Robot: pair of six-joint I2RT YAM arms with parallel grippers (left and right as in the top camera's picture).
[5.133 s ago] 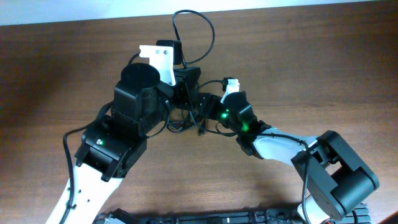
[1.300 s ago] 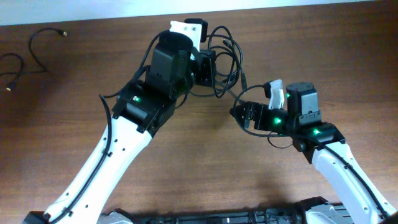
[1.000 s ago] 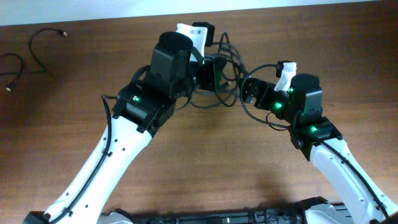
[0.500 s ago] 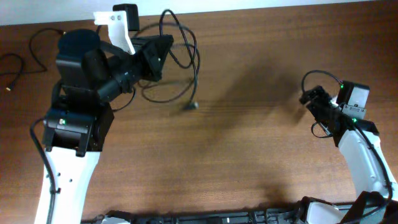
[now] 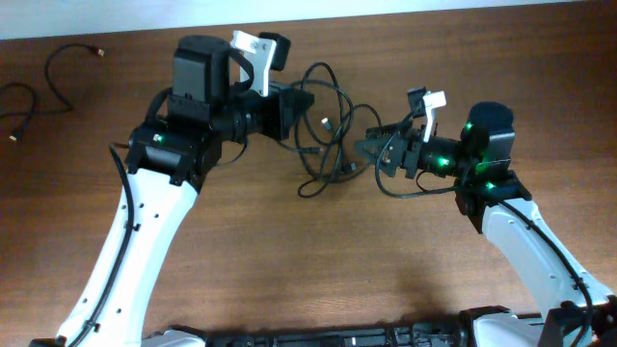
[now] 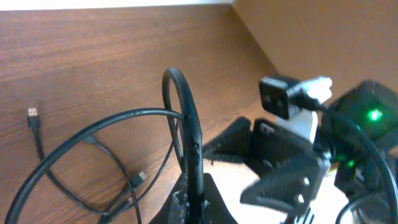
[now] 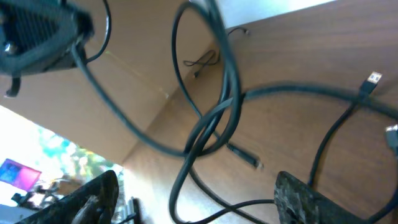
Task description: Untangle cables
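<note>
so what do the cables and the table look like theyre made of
Cables: black rubber or plastic sheath, smooth, slightly glossy, bending in loose loops. Plug tip: shiny, likely metal. Table: brown wood grain with a soft sheen; solid wood, veneer or laminate, cannot tell.

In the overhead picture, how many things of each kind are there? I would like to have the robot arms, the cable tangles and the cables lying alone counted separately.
Robot arms: 2
Tangled cable bundle, between the arms: 1 (its strands cannot be counted)
Loose cable, apart at the far left: 1
Total: 4
</note>
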